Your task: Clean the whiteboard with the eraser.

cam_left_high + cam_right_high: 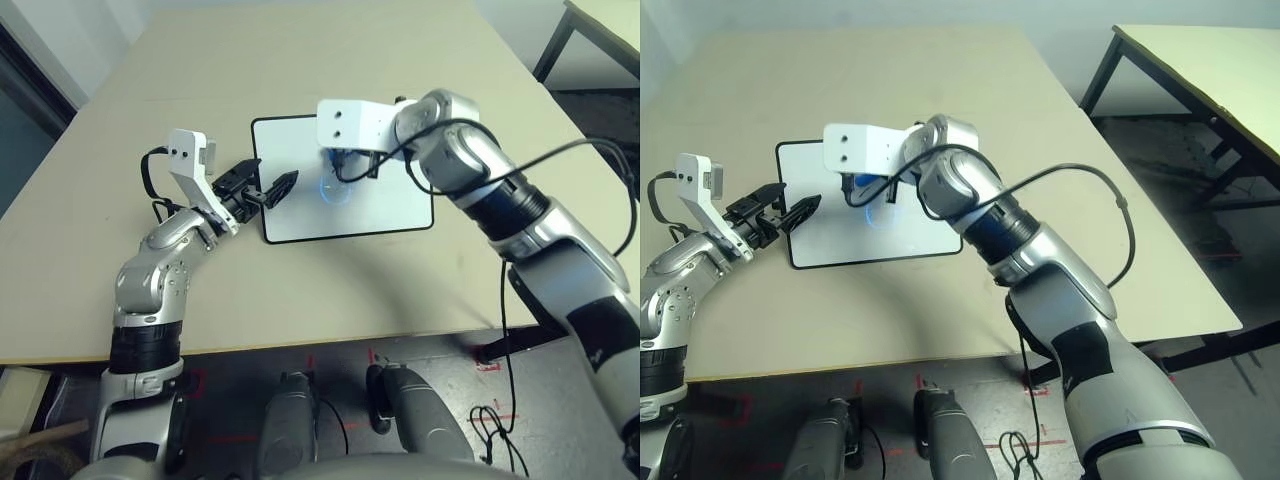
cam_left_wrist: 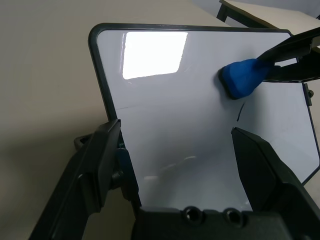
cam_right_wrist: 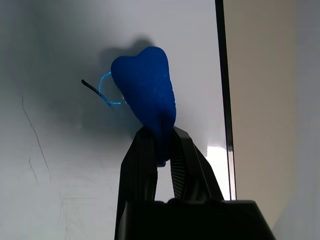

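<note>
The whiteboard point(image 1: 385, 205) lies flat on the beige table, white with a thin black frame. My right gripper point(image 3: 157, 132) is shut on the blue eraser point(image 3: 145, 90), whose far end presses on the board. A faint blue ring with a short black stroke point(image 3: 106, 91) sits right beside the eraser point(image 2: 240, 77). The right gripper point(image 1: 345, 165) stands over the board's middle. My left gripper point(image 1: 276, 172) is open at the board's left edge. One finger point(image 2: 102, 160) is just outside the frame by a small knob, and the other finger point(image 2: 260, 170) hangs over the white surface point(image 2: 165, 90).
The beige table point(image 1: 300, 290) reaches well beyond the board on all sides, with its front edge near me. A second table point(image 1: 1200, 70) stands to the back right across a gap of floor. Black cables point(image 1: 1120, 215) trail along my right arm.
</note>
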Action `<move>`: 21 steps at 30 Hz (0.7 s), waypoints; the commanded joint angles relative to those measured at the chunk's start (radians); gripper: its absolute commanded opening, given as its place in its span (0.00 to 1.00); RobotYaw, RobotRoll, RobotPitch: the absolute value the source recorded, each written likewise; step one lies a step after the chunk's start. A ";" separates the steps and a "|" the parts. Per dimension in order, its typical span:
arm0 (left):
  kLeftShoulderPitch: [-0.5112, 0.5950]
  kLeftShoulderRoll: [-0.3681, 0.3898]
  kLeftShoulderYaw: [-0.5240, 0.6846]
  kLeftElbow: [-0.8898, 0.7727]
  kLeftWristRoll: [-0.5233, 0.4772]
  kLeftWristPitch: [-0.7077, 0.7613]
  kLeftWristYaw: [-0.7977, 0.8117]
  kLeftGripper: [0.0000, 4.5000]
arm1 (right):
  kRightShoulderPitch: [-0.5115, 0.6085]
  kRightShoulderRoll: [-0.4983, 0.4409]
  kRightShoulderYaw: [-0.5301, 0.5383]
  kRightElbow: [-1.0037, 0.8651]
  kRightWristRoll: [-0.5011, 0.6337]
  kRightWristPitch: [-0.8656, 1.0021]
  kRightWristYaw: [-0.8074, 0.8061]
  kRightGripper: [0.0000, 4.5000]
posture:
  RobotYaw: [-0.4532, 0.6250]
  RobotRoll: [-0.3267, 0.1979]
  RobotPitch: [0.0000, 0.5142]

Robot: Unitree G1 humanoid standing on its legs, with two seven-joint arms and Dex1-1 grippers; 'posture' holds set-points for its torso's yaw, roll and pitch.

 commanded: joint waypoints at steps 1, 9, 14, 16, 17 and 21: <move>0.026 0.003 0.002 -0.008 -0.001 0.005 0.003 1.00 | 0.093 -0.073 0.067 -0.147 -0.036 0.035 0.110 0.08 | 0.40 0.62 0.28; 0.016 0.001 -0.003 0.002 0.001 0.002 0.001 1.00 | 0.114 -0.111 0.070 -0.186 -0.085 0.045 0.156 0.08 | 0.39 0.62 0.27; 0.012 0.000 -0.006 0.008 0.001 0.002 -0.002 1.00 | -0.008 -0.020 0.011 -0.005 -0.081 -0.011 0.054 0.08 | 0.39 0.62 0.27; 0.011 -0.001 -0.007 0.009 0.001 0.002 -0.002 1.00 | -0.016 -0.007 0.008 0.015 -0.081 -0.019 0.047 0.08 | 0.39 0.62 0.27; 0.011 -0.002 -0.007 0.008 0.001 0.002 -0.001 1.00 | -0.007 -0.007 0.013 0.009 -0.085 -0.021 0.052 0.08 | 0.39 0.62 0.27; 0.012 -0.004 -0.006 0.005 0.000 0.004 0.002 1.00 | 0.074 -0.047 0.049 -0.108 -0.104 -0.002 0.122 0.08 | 0.39 0.62 0.28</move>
